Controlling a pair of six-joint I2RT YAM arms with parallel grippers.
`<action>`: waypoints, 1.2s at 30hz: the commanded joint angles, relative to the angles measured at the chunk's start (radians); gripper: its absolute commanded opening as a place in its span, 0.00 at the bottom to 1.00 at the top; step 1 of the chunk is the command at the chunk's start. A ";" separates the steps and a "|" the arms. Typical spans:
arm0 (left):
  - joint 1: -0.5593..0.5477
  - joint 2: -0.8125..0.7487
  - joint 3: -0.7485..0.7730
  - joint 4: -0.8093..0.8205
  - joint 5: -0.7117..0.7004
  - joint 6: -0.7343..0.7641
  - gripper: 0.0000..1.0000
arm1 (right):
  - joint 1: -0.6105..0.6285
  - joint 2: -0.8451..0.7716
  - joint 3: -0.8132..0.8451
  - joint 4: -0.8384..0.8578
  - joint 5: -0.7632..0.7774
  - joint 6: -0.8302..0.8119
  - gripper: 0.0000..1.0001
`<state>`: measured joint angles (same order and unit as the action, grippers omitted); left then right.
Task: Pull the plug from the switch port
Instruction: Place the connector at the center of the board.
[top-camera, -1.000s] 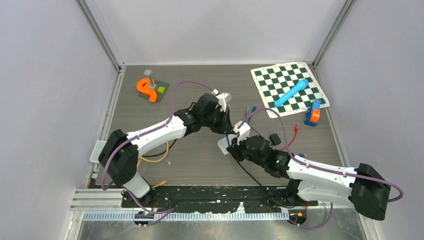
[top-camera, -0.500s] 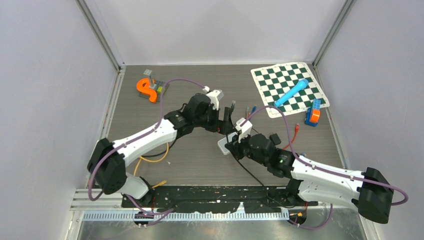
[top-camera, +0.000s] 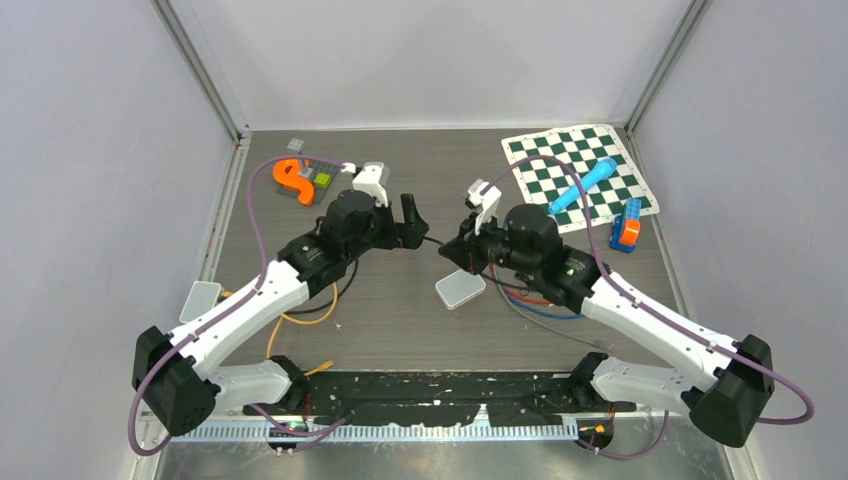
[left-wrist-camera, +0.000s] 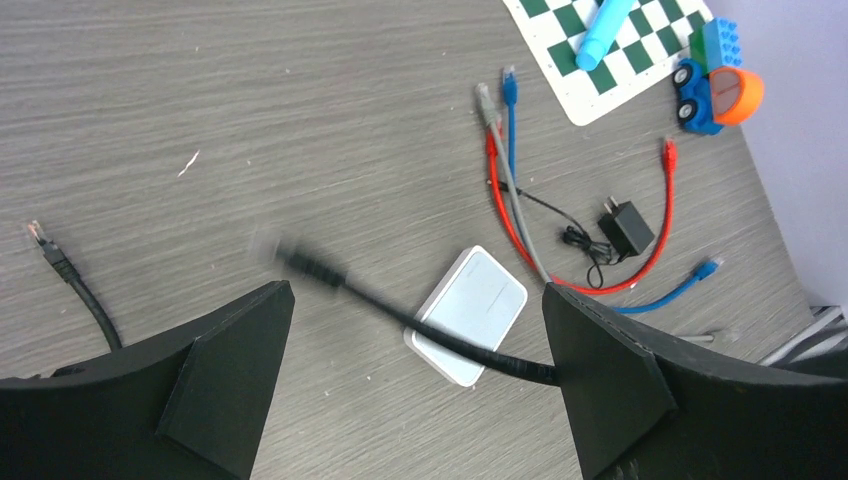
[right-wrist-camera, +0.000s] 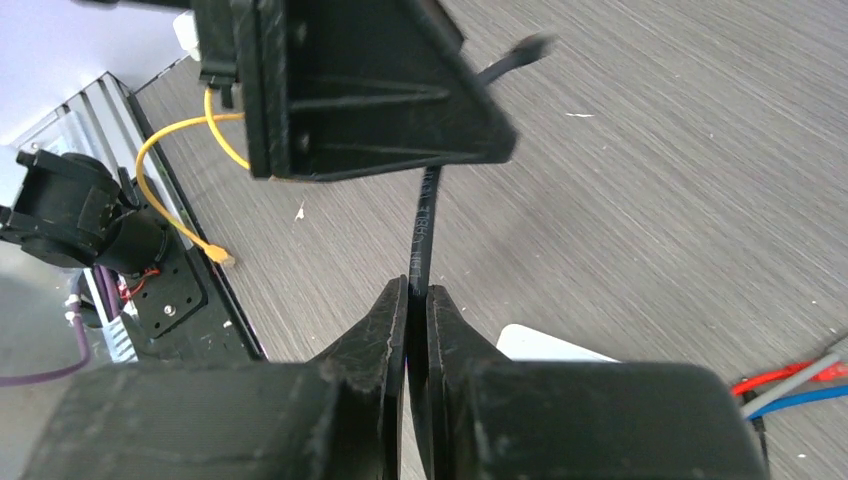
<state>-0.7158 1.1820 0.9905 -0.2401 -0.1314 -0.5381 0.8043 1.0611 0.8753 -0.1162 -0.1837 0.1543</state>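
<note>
**Plug hangs clear of the switch**

My right gripper (right-wrist-camera: 418, 290) is clamped tight on the black cable (right-wrist-camera: 427, 215), fingers pinched together with the cord running up between them. Over on the other side, my left gripper (left-wrist-camera: 417, 290) stands spread as wide as it goes, and it has hold of nothing. The plug (left-wrist-camera: 300, 262), blurred in my left wrist view, is up in the air at the end of that cable. It shows in the gap between my left fingers and touches neither. And there's the switch (left-wrist-camera: 470, 312), the small white box, lying flat on the table (left-wrist-camera: 250, 100). The cable crosses above it and the plug sits well apart from it. Just beyond the switch lie a red cable (left-wrist-camera: 668, 152) and a blue cable (left-wrist-camera: 510, 100), with a black power adapter (left-wrist-camera: 628, 228) near them.
</note>
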 joint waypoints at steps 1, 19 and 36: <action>-0.002 0.017 -0.041 -0.056 -0.005 0.037 1.00 | -0.144 0.009 0.087 -0.079 -0.178 -0.046 0.05; -0.002 0.136 -0.014 -0.063 0.084 0.048 1.00 | -0.388 -0.048 -0.204 -0.011 0.085 0.203 0.05; -0.002 0.229 -0.036 -0.044 0.186 0.016 1.00 | -0.386 0.092 -0.337 0.210 0.288 0.382 0.07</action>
<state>-0.7143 1.4029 0.9588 -0.3153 0.0032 -0.5144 0.4213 1.1282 0.5159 0.0002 0.0326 0.5060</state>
